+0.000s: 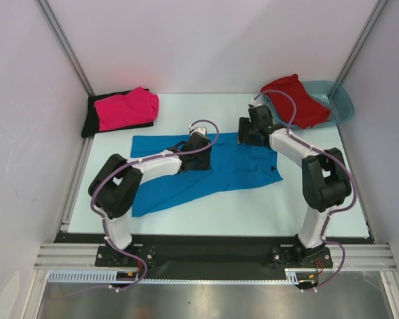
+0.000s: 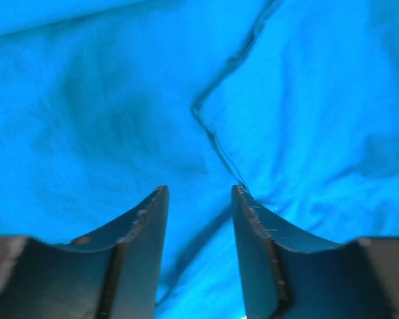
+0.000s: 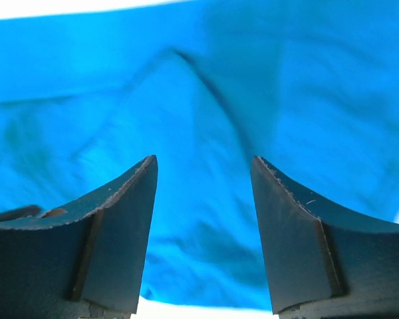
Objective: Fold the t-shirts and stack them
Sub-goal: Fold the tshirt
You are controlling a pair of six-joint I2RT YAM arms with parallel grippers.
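Lying far left of both fingers: pink t-shirt on top of a black t-shirt, at the back corner of the bench.
Left fingers: parted, pinching nothing, tips low over blue cloth, with a seam running up from the right-hand tip.
Blue t-shirt: spread and rumpled on the bench beneath both sets of fingers.
Right fingers: spread wide, nothing between them, blue cloth below.
Beyond the right fingers: red t-shirt draped over a teal tub.

Overhead view, wrists seemingly near blue t-shirt
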